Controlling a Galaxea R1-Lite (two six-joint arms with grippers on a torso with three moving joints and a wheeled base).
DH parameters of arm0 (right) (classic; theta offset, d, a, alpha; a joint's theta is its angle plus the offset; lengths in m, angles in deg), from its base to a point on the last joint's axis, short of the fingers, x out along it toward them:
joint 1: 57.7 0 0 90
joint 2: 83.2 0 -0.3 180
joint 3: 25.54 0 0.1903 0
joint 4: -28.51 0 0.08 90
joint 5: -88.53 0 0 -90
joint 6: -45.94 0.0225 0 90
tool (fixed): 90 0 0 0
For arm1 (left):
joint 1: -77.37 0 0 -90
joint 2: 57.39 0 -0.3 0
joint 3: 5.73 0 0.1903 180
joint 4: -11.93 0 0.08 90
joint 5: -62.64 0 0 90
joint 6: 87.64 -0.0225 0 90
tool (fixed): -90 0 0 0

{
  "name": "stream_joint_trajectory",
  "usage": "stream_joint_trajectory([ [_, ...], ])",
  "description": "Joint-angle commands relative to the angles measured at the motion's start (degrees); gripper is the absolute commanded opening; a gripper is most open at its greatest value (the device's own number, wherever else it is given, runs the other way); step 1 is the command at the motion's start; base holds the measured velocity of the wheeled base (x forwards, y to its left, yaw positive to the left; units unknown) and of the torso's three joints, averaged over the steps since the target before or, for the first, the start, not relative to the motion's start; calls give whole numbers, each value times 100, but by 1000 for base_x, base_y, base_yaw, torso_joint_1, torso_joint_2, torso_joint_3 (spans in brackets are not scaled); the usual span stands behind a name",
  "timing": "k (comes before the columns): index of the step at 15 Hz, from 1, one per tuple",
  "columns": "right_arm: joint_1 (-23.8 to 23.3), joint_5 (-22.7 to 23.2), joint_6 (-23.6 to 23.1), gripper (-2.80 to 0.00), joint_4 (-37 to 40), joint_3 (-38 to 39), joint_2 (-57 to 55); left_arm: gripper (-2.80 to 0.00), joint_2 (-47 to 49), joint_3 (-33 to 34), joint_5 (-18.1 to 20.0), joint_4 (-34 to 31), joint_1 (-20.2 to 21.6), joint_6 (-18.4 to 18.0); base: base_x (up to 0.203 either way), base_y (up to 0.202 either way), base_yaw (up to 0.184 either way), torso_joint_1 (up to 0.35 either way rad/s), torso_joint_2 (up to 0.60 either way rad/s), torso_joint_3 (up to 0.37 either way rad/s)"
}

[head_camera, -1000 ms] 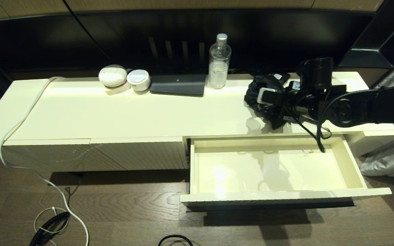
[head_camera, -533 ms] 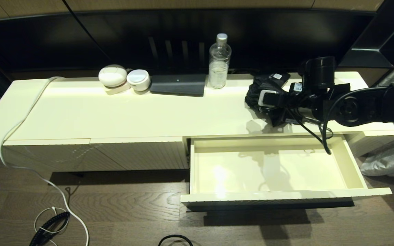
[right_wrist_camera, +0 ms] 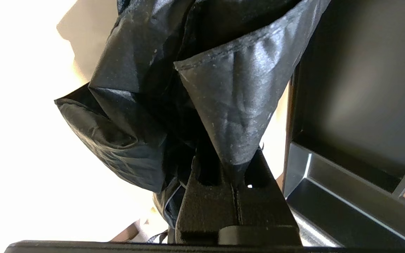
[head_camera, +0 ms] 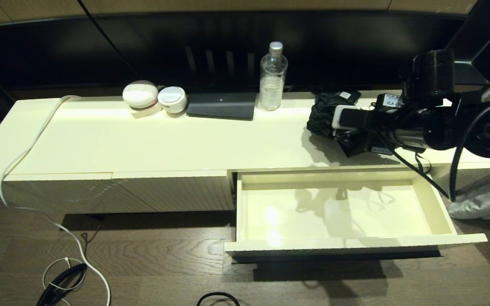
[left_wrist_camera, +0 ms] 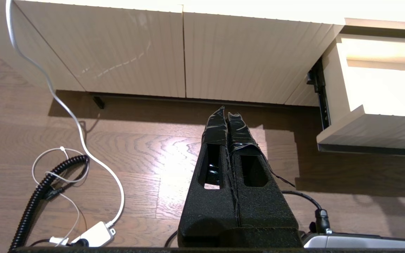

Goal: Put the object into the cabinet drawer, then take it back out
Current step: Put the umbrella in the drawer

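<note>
The object, a black folding umbrella (head_camera: 322, 114) with loose glossy folds (right_wrist_camera: 230, 91), hangs just above the right part of the cabinet top and casts a shadow beneath it. My right gripper (head_camera: 332, 126) reaches in from the right. In the right wrist view it (right_wrist_camera: 232, 165) is shut on a fold of the fabric, which hides its tips. The cabinet drawer (head_camera: 355, 243) stands pulled out below it, its cream interior bare. My left gripper (left_wrist_camera: 226, 113) is shut on nothing, low over the wooden floor before the ribbed cabinet front, left of the drawer (left_wrist_camera: 371, 130).
On the back of the cabinet top stand a clear bottle (head_camera: 273, 76), a flat dark box (head_camera: 221, 105) and two white round items (head_camera: 141, 94). A white cable (head_camera: 28, 153) runs off the left end to the floor, near a coiled black cord (head_camera: 60, 282). Grey curtain (head_camera: 483, 199) hangs at right.
The right gripper has shut on the umbrella's fabric. The right arm has risen and drawn to the right, pulling the umbrella up off the cabinet top.
</note>
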Motion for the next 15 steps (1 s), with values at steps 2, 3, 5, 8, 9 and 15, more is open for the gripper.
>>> stream_joint_trajectory([
  [2, 336, -16, 377, -280, 387, 670, 936, -280, -9, 0, -4, 2, 2, 4, 0, 0, 0, 0, 0, 0],
  [3, 459, -14, 525, -280, 461, 951, 1165, -280, -9, 0, -4, 2, 2, 4, 0, 0, 0, 0, 0, 0],
  [5, 649, -9, 790, -280, 510, 1490, 1448, -280, -9, 0, -4, 2, 2, 4, 0, 0, 0, 0, 0, 0],
  [8, 729, -6, 1075, -280, 421, 2326, 1567, -280, -9, 0, -4, 2, 2, 4, 0, 0, 0, 0, 0, 0],
  [9, 725, -4, 1123, -280, 262, 2602, 1526, -280, -9, 0, -4, 2, 2, 4, 0, 0, 0, 0, 0, 0],
  [15, 552, 108, 1186, -280, -1470, 3330, 356, -280, -9, 0, -4, 2, 2, 4, 0, 0, 0, 0, 0, 0],
])
